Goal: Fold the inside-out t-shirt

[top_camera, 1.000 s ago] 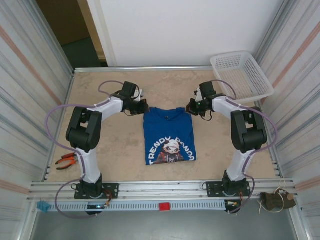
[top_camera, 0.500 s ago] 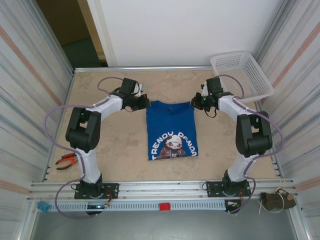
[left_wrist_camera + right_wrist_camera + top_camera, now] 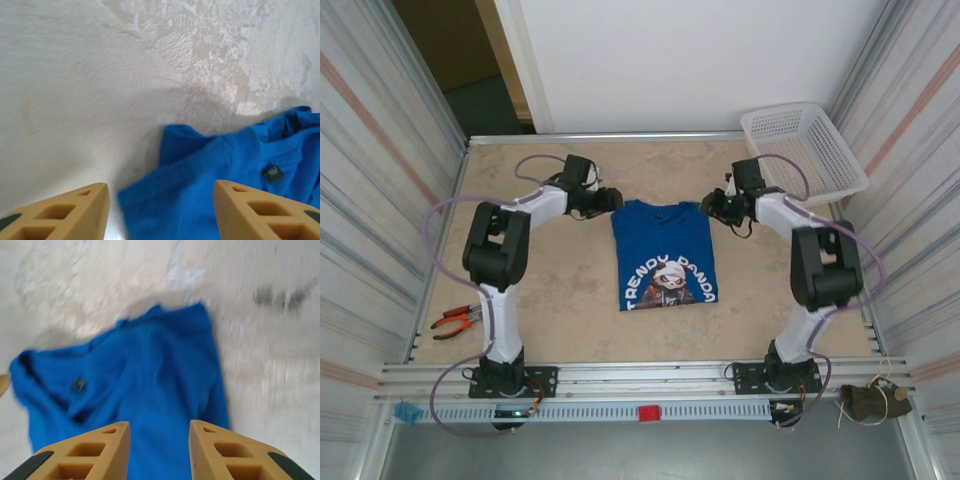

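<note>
At table centre's far side, left gripper (image 3: pixel 611 201) jaws spread wide beside the collar corner; right gripper (image 3: pixel 707 206) jaws parted, narrower. Between them, inside-out t-shirt (image 3: pixel 664 255) lies flat on table (image 3: pixel 560 290), print up.

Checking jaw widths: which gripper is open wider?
The left gripper: its fingers stand far apart above the shirt's edge. The right gripper is open too, but its gap is clearly narrower.
</note>
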